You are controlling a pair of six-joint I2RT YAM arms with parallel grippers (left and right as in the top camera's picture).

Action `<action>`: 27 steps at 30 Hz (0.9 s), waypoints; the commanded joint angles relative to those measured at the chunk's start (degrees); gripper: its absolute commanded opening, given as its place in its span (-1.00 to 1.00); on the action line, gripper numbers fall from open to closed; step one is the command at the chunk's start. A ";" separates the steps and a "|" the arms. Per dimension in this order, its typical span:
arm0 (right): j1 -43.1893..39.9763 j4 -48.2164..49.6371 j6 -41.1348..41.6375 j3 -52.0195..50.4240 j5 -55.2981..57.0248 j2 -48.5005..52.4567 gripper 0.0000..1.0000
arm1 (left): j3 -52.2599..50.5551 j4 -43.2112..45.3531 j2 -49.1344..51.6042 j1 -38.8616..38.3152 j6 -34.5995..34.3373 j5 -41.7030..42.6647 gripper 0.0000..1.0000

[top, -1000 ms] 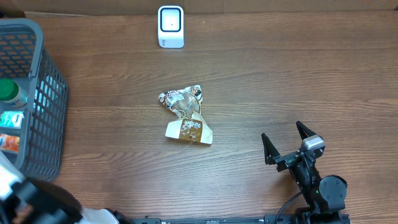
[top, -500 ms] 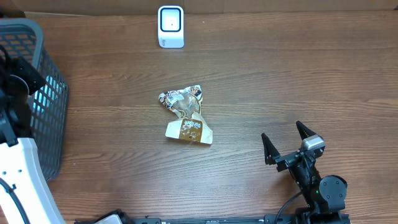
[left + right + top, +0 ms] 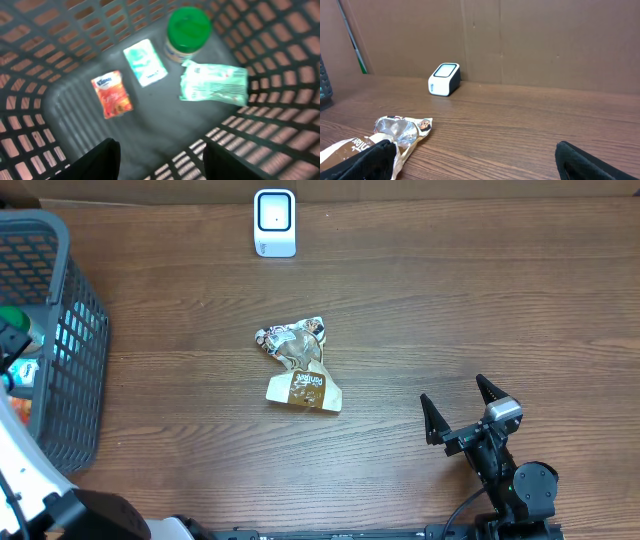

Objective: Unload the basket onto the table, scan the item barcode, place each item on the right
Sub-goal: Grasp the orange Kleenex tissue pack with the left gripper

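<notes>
Left arm swung back to lower left, hanging over grey plastic mesh basket (image 3: 70,330). Left gripper (image 3: 162,152) fingers apart, empty. Right gripper (image 3: 462,412) spread wide, idle lower right. Crumpled brown foil snack bag (image 3: 298,365) lies frame centre; white box scanner (image 3: 274,222) top centre. Probably the pick step: next, drop onto the green-lidded jar (image 3: 187,30).

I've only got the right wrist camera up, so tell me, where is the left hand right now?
Observer: The left hand hangs over the grey basket, pointing down into it, with its fingers apart and nothing between them.
Operator: What's inside that basket?
Observer: Four things lie on its floor: a green-lidded jar, a pale green pouch, a white-and-teal packet and a red tissue pack.
</notes>
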 commanded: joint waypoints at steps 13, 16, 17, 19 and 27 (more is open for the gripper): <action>-0.09 0.28 -0.17 -0.61 0.37 -0.66 1.00 | 0.61 -1.51 19.82 8.02 1.01 -2.89 0.17; -0.09 0.28 -0.17 -0.61 0.39 -0.66 1.00 | 0.61 -0.48 22.08 8.20 2.86 -3.23 0.22; -0.09 0.28 -0.17 -0.61 0.37 -0.66 1.00 | 0.61 0.07 23.10 8.20 4.04 -3.26 0.23; -0.09 0.28 -0.17 -0.61 0.39 -0.66 1.00 | 0.61 0.92 25.03 8.00 5.95 -3.26 0.26; -0.09 0.28 -0.17 -0.61 0.39 -0.66 0.99 | 0.61 4.09 30.69 7.93 7.41 -3.50 0.28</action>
